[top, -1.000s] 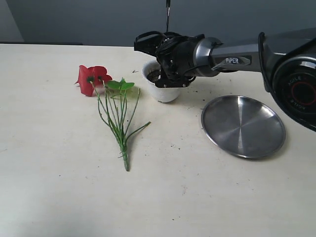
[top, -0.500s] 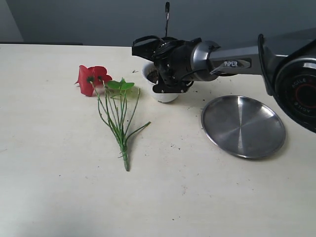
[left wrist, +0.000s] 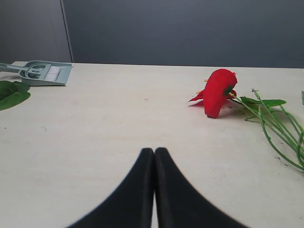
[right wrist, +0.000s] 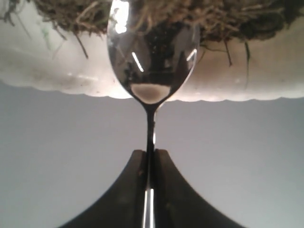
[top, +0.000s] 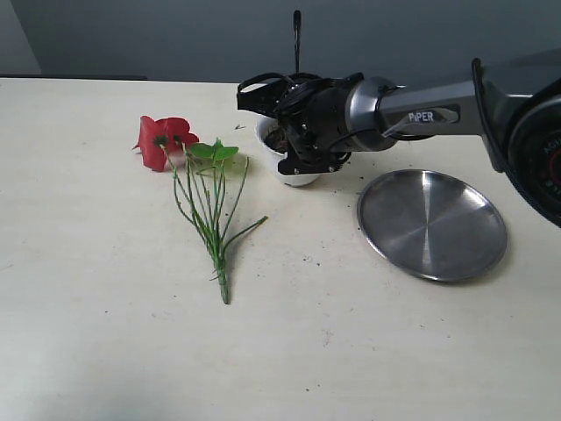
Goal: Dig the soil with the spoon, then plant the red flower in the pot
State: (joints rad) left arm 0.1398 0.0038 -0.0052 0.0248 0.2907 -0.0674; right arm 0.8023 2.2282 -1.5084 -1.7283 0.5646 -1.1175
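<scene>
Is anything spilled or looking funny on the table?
Yes. Small dark soil crumbs lie scattered on the table around the pot. The red flower lies flat on its side, not planted.

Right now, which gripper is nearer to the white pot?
Right. The right gripper is at the pot, holding the spoon against the soil. The left gripper is shut over bare table, short of the red flower, with no pot in its view.

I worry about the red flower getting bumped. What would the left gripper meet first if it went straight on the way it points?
Probably nothing: the shut left gripper aims over bare table toward the far wall. The red flower lies well off that line, though depth is unclear.
</scene>
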